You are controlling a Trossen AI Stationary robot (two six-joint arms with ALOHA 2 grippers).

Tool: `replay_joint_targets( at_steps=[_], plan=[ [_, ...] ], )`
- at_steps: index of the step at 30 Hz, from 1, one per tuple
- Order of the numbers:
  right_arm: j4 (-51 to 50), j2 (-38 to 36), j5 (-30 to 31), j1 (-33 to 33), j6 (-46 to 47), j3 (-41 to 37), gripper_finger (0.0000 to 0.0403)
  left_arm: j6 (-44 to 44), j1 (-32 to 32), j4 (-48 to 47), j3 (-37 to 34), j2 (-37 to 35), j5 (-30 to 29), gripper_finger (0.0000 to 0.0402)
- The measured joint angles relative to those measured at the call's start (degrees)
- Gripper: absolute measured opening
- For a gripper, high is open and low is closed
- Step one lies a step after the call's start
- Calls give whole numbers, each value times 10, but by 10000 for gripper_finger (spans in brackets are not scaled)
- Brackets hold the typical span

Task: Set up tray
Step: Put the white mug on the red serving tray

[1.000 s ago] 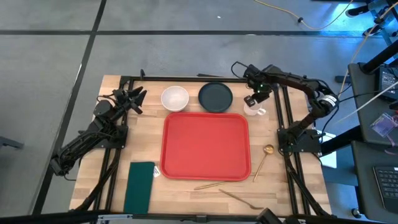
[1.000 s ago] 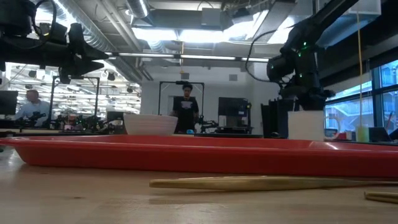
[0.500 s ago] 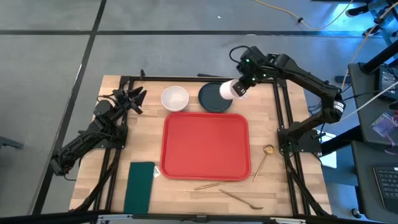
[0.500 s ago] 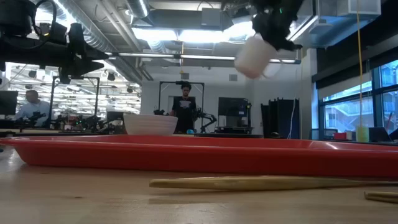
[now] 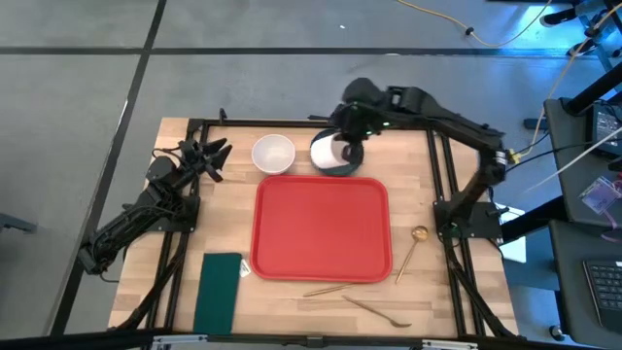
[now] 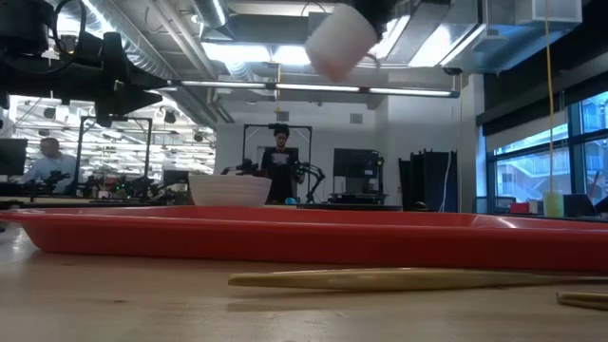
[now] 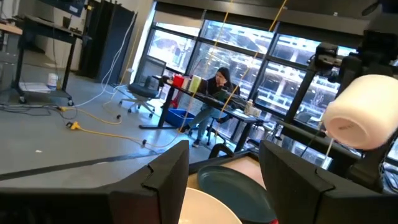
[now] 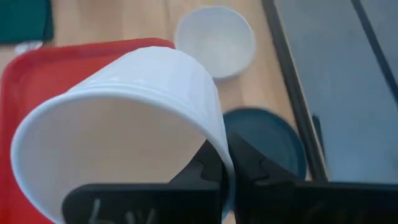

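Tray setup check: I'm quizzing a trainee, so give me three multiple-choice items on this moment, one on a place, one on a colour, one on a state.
1. Where is the cup?
A. on the tray
B. held in the air over the dark plate
C. beside the napkin

2. What colour is the napkin?
A. dark green
B. white
C. yellow

3. What is on the tray?
A. the bowl
B. the spoon
C. nothing

Answers:
1 B: the right gripper pinches the cup by its rim, tilted, above the plate.
2 A: the napkin is dark green.
3 C: the tray is bare; the bowl and the spoon lie on the table.
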Motion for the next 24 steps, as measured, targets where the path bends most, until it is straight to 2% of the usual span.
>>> replay_joint_targets(
  at_steps=[7, 11, 14, 18, 21, 24],
  plan=[
    [-74, 165, 0, 42, -81, 166, 5, 24, 0, 0, 0, 0, 0, 187],
    [-86, 246, 0, 63, -96, 221, 5, 25, 0, -3, 0, 0, 0, 187],
    [-74, 278, 0, 72, -43, 209, 5, 25, 0, -3, 0, 0, 2, 187],
    [-120, 313, 0, 76, 36, 209, 5, 24, 0, -3, 0, 0, 10, 187],
    [-83, 331, -6, 76, 108, 208, 6, 24, 0, -6, 0, 0, 10, 187],
    [-34, 342, -11, 76, 124, 209, 6, 24, 0, -7, 0, 0, 10, 187]
  ],
)
